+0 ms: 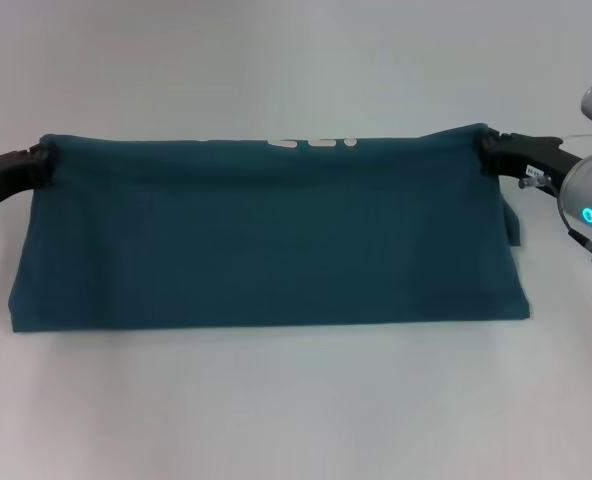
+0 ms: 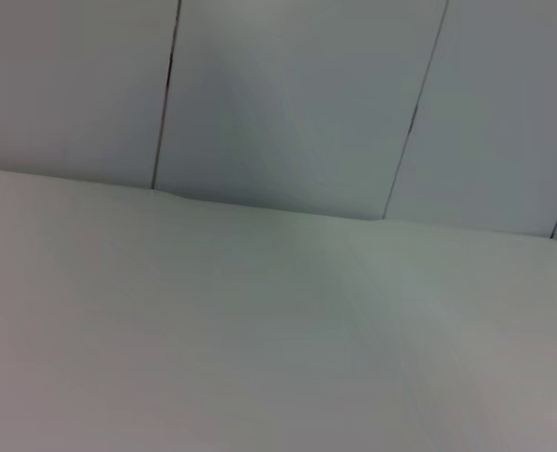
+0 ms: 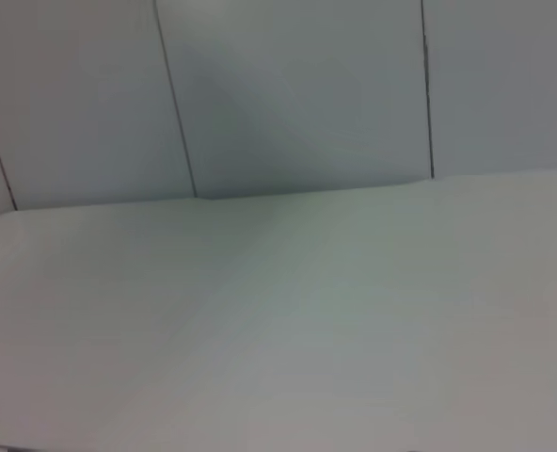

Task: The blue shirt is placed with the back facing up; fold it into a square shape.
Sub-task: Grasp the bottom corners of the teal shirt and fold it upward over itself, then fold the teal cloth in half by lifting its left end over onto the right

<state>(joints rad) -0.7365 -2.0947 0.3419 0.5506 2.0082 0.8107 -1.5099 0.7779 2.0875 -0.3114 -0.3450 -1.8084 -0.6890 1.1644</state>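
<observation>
— Where's the shirt (image 1: 266, 240)?
— Spread on the white table (image 1: 276, 420), far edge lifted. Left tool (image 1: 44, 165) and right tool (image 1: 484, 150) each pinch a corner.
— Anything around?
— Panelled wall (image 2: 288, 104).

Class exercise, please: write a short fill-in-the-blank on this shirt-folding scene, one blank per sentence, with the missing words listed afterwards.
1. The blue shirt is held at its far edge by ____ tools.
2. The left tool grips the shirt's far ____ corner.
3. The right tool is shut on the ____.
4. The pale print sits near the shirt's ____ edge.

Missing words: two; left; shirt; far
</observation>
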